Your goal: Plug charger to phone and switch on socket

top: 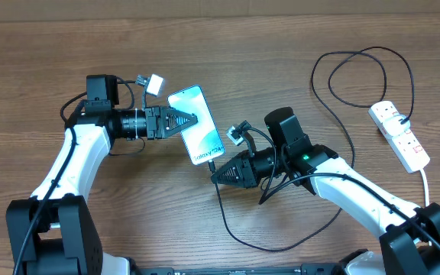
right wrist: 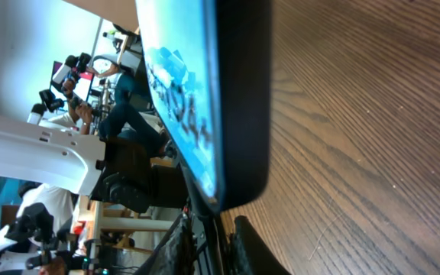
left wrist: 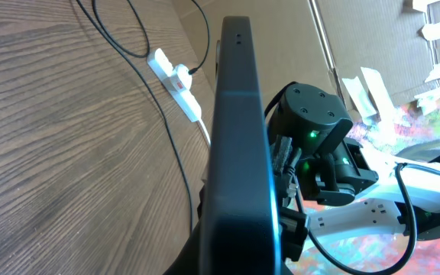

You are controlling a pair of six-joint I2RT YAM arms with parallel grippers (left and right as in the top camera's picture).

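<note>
While the left gripper (top: 183, 121) clamps the side edge of the phone (top: 197, 126), holding it tilted above the table (top: 52, 53), the right gripper (top: 215, 173) meets the phone's lower end, its fingers pressed nearly together and apparently pinching the plug tip of the charger (top: 221, 210); whether the tip is seated cannot be told; the socket (top: 400, 135) lies well apart at far right, its switch judged still to be pressed — roughly halfway.
</note>
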